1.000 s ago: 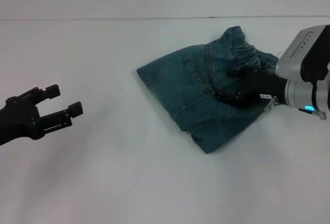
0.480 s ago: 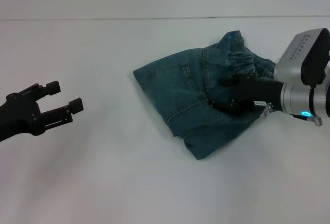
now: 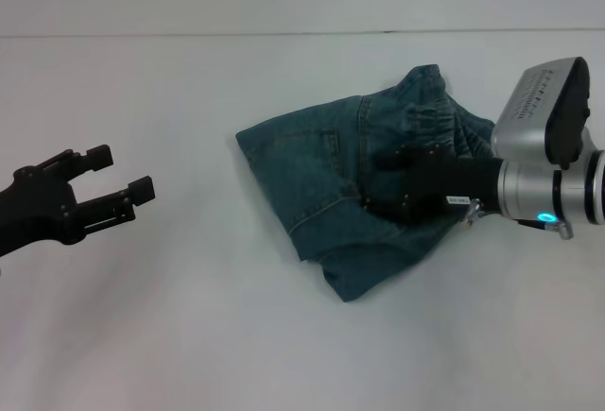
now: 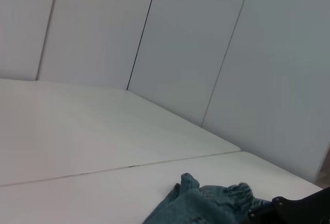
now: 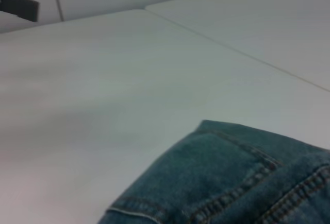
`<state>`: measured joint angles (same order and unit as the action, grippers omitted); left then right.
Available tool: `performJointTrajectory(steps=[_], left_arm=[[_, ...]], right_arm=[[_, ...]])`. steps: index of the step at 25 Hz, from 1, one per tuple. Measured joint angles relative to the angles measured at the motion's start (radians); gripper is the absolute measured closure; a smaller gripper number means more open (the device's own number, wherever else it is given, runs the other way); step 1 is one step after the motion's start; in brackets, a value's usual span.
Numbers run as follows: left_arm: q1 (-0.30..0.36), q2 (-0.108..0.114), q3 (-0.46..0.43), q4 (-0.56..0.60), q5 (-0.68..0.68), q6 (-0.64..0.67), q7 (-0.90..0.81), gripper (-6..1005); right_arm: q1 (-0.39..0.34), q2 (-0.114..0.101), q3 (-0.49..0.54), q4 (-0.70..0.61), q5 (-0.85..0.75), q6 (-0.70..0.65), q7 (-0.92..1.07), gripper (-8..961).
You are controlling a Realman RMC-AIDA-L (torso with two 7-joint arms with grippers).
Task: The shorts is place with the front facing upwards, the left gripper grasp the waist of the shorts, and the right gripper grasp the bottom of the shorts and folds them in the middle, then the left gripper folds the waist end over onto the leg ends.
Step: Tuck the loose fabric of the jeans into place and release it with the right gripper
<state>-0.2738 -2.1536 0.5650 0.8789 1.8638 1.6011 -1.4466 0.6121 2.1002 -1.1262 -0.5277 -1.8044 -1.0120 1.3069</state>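
Bright, even, diffuse light, faint soft shadows; the right wrist view looks blurred.

Blue denim shorts [image 3: 336,194] lie folded and rumpled on the white tabletop [image 3: 189,316], right of centre. The elastic waist is bunched up toward the far right edge; a stitched hem points to the left.

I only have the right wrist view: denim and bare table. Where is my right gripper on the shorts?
Observer: The right gripper lies over the middle of the shorts, beside the elastic waist.
Operator: And the left arm?
Observer: The left gripper hangs above the table far to the robot's left, fingers open, touching nothing.
Operator: How does the garment lie?
Observer: Folded and bunched, waistband toward the far edge, one corner pointing to the left.
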Motion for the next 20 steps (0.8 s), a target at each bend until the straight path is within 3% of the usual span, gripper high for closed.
performJointTrajectory(steps=[20], left_arm=[[-0.002,-0.004,0.003,0.000,0.000,0.001,0.000,99]], right_arm=[[0.028,0.006,-0.295,-0.001,0.212,0.068,-0.001,163]])
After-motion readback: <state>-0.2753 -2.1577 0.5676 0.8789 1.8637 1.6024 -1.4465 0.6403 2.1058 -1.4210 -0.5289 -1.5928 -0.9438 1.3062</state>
